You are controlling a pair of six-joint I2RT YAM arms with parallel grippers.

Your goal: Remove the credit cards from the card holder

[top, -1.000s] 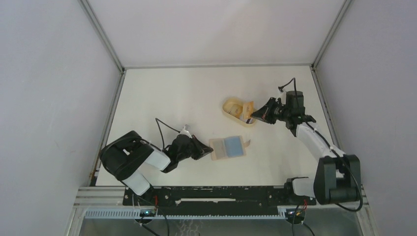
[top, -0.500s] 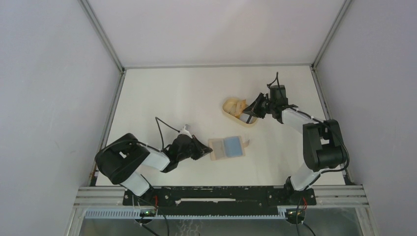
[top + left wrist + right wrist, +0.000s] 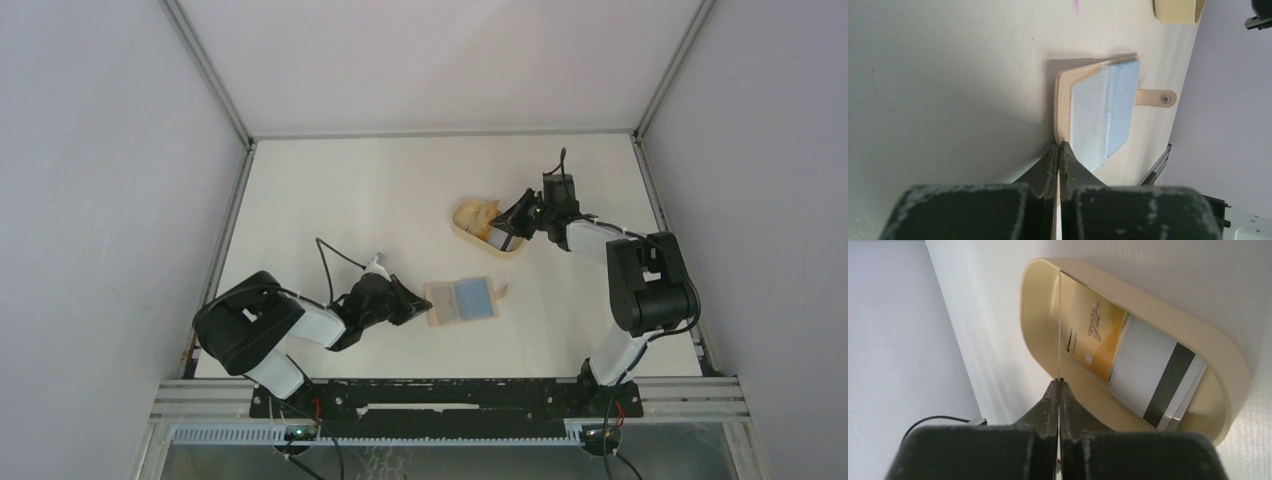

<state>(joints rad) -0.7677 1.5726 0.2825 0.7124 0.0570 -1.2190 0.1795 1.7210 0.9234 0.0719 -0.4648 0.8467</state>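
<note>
The holder (image 3: 440, 300) lies open and flat on the worktop (image 3: 350, 200), near its front edge and about midway between the two arm bases. The left hand (image 3: 418, 305) comes at it low from the left. In the left wrist view this hand (image 3: 1058, 147) is closed, its fingertips pinching the holder (image 3: 1064, 110) at the tan border of its near edge. Clear and bluish plastic sleeves lie inside and cover most of the inner face, leaving a narrow tan margin along the gripped side. The tab (image 3: 1155, 97) sticks out flat from the opposite edge. Bare worktop spreads wide on the holder's left and far sides.

The tray (image 3: 465, 215) sits well apart from the holder, farther back and to the right, with a stretch of worktop between them. The right hand (image 3: 508, 232) reaches it from the right. In the right wrist view that hand (image 3: 1060, 382) is closed on a thin card (image 3: 1060, 325), seen edge-on as a fine line that runs from the fingertips to the tray's far rim. Beside it in the tray (image 3: 1168, 310) a gold card (image 3: 1093, 335) lies partly under a striped card (image 3: 1153, 375), and more card edges show stacked beneath. Their corners rest close against the tray's inner wall.
</note>
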